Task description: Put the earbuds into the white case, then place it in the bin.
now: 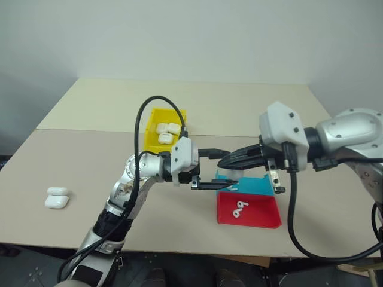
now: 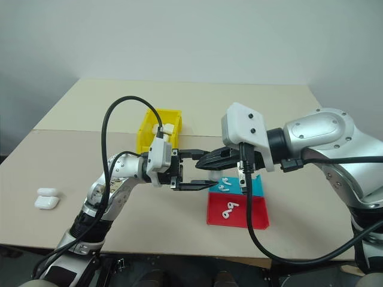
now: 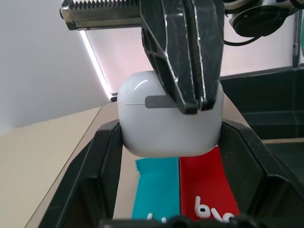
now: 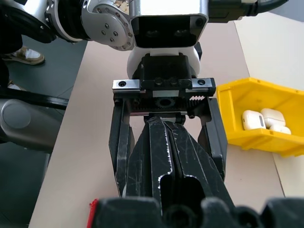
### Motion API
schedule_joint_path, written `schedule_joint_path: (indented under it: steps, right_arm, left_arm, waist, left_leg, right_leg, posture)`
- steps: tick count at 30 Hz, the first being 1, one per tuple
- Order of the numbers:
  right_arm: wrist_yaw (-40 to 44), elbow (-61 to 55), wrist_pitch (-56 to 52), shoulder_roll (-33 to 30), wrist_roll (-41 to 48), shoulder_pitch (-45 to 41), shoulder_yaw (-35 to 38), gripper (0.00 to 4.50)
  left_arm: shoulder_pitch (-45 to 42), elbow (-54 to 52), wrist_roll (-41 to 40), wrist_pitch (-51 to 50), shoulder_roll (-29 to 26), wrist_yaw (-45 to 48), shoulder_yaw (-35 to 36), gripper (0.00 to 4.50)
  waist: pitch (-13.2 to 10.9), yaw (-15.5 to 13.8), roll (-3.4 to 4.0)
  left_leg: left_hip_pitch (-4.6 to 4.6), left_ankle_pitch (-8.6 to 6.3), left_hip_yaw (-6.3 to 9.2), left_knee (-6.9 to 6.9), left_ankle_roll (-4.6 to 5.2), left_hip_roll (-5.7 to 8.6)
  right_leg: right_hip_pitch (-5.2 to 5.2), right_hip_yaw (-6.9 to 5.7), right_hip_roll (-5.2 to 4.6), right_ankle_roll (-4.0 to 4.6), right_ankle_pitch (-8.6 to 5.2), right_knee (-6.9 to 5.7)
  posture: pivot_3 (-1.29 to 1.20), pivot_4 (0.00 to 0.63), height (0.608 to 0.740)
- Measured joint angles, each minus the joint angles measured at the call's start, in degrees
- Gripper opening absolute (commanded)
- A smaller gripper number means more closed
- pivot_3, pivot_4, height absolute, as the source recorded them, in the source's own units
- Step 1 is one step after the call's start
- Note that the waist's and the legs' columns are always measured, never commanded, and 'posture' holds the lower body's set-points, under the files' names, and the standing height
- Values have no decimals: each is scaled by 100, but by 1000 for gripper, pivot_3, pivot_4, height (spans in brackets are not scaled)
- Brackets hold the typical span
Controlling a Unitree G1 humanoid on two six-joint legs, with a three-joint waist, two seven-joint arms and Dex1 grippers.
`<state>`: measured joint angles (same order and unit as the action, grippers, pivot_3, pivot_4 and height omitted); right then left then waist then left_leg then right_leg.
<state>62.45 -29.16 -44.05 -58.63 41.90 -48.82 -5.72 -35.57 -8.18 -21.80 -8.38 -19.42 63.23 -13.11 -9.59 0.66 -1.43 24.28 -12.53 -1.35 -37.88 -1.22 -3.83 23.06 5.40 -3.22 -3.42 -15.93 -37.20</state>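
Observation:
My left gripper [image 1: 210, 170] is shut on a white case [image 3: 156, 128], which sits lid-up between its two black fingers [image 3: 97, 166] above the near trays. My right gripper [image 1: 223, 161] is shut, and its joined tips [image 3: 187, 97] press against the case's upper part by the lid seam. The case's lid looks closed. Two earbuds [image 1: 239, 210] lie in the red tray [image 1: 263, 218], and more earbuds [image 2: 222, 184] lie in the blue tray [image 2: 256, 186]. The yellow bin [image 1: 152, 118] stands behind my left gripper with several white cases [image 1: 167, 132] inside.
One more white case lies open on the beige table [image 1: 90, 161] at the near left. The red and blue trays sit one behind the other near the table's front edge, just below both grippers. Black cables loop over my left arm [image 1: 143, 119].

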Motion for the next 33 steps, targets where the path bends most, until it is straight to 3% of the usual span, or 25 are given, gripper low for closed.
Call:
schedule_joint_path:
  steps: [10,14,19,22,27,33]
  right_arm:
    - [-408,276,49,400,461,-8,1344,21]
    - [-979,232,18,478,519,579,1977,21]
    - [-1454,-122,-150,488,587,1867,2563,21]
    - [-1594,-410,-239,450,673,2531,2967,21]
    - [-1773,-717,-273,426,672,3128,3101,21]
    - [-1996,-869,-274,424,671,3288,3075,21]
  left_arm:
    - [36,-136,-311,146,133,-228,377,2742]
    - [-28,-503,-424,-373,-69,-753,652,2742]
    - [-443,-555,-107,-1629,-279,-2078,903,2742]
    - [-1115,66,607,-2200,-267,-3107,868,2742]
    - [-1821,1832,1864,-2227,-175,-4374,651,2742]
    - [-2114,3111,2433,-2286,-25,-4884,529,2742]
  waist:
    - [0,0,0]
    - [1,-7,-1]
    - [1,-23,-1]
    - [0,-65,-1]
    - [0,-40,-1]
    - [-1,-35,-3]
  left_leg:
    - [0,0,0,0,0,0]
    - [-1,0,3,0,0,0]
    - [0,0,5,0,0,4]
    - [-4,1,12,0,0,10]
    - [-9,1,11,1,0,12]
    - [6,1,11,3,-1,12]
  right_leg:
    - [-1,0,-1,0,1,-1]
    - [-6,-1,0,-1,1,-1]
    - [-5,-1,-2,-4,2,-2]
    - [-8,-3,-1,-5,3,-2]
    - [-12,-2,-1,-5,3,0]
    - [0,-3,-1,-6,3,3]
  posture:
    - [0,150,740]
    - [0,150,740]
    - [0,150,740]
    - [0,150,740]
    - [0,150,740]
    - [0,150,740]
